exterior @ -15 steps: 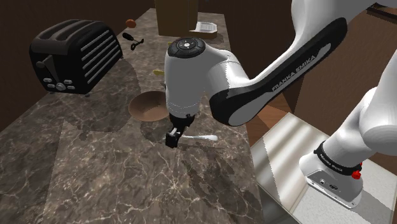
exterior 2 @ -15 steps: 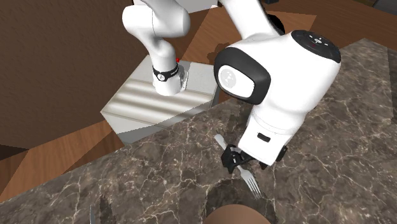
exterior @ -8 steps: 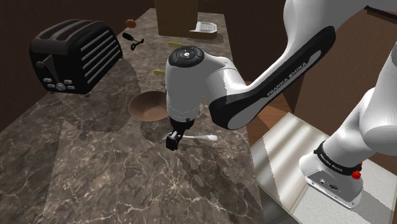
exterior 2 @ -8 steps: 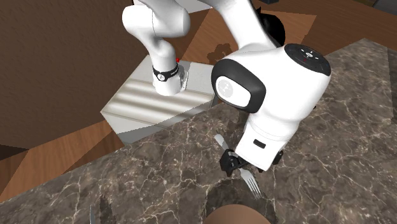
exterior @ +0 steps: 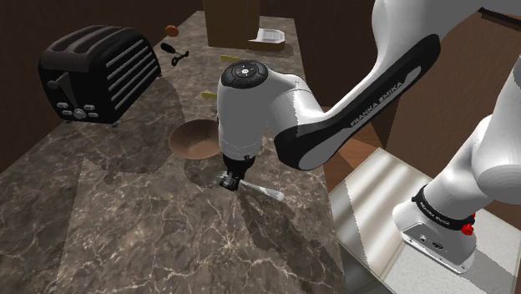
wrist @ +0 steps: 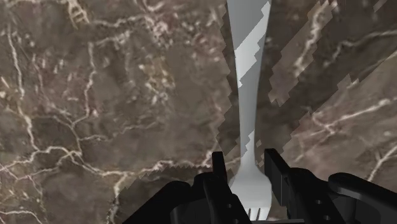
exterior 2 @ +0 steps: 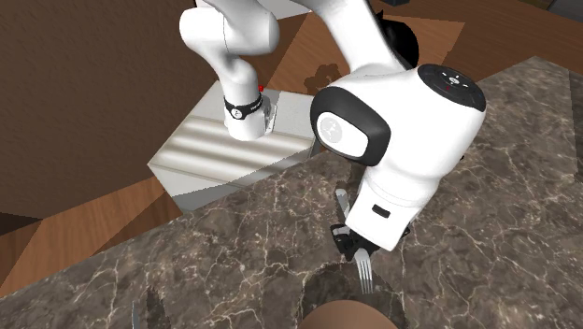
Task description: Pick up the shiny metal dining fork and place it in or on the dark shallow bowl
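The metal fork (wrist: 247,95) lies low over the marble countertop (exterior: 125,217), just beside the brown shallow bowl (exterior: 194,139). My gripper (wrist: 249,175) points straight down and is shut on the fork near its neck, one black finger on each side. In the shoulder view the gripper (exterior: 231,179) stands at the bowl's near rim and the fork's handle (exterior: 265,193) sticks out to that view's right. In the second exterior view the tines (exterior 2: 364,271) point toward the bowl (exterior 2: 350,316) below the gripper (exterior 2: 348,238).
A black toaster (exterior: 100,71) stands at the shoulder view's upper left. Small items (exterior: 174,52), a brown box (exterior: 231,21) and a white item (exterior: 270,36) sit at the far end. The counter's edge (exterior: 330,209) drops toward the stand (exterior: 392,250).
The fingers have closed on the fork. The fork has swung round on the counter, its handle now pointing in a different direction. The arm has hardly moved in the last half second.
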Controlling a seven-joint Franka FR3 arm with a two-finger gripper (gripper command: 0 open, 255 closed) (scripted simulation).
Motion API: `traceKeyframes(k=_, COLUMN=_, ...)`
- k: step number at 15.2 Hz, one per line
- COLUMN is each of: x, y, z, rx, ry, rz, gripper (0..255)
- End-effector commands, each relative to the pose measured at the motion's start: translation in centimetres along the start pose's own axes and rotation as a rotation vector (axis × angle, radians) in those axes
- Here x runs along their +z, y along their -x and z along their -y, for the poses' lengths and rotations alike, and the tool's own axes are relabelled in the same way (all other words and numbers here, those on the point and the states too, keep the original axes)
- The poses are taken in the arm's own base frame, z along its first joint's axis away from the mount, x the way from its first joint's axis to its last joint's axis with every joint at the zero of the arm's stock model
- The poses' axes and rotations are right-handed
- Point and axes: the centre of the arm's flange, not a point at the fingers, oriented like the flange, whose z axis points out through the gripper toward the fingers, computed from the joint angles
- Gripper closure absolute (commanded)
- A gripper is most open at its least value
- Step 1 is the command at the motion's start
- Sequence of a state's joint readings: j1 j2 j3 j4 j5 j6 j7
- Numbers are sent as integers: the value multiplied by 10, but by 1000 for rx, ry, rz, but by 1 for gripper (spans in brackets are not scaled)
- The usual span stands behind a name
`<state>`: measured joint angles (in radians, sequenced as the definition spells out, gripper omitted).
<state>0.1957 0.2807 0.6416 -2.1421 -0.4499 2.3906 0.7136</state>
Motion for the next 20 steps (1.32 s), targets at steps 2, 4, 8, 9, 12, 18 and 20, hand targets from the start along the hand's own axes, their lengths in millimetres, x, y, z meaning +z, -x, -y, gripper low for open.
traceKeyframes(k=2, x=0, y=0, z=0, rx=0, ry=0, rz=0, gripper=255)
traceKeyframes(k=4, x=0, y=0, z=0, rx=0, ry=0, rz=0, gripper=255)
traceKeyframes(k=8, x=-16, y=-2, z=-2, rx=0, ry=0, rz=0, gripper=255)
traceKeyframes(k=9, x=-21, y=-3, z=-2, rx=0, ry=0, rz=0, gripper=255)
traceKeyframes(k=12, x=-36, y=-4, z=-4, rx=0, ry=0, rz=0, gripper=255)
traceKeyframes(k=18, x=-68, y=-8, z=-7, rx=0, ry=0, rz=0, gripper=255)
traceKeyframes(k=20, x=-78, y=-9, z=-8, rx=0, ry=0, rz=0, gripper=255)
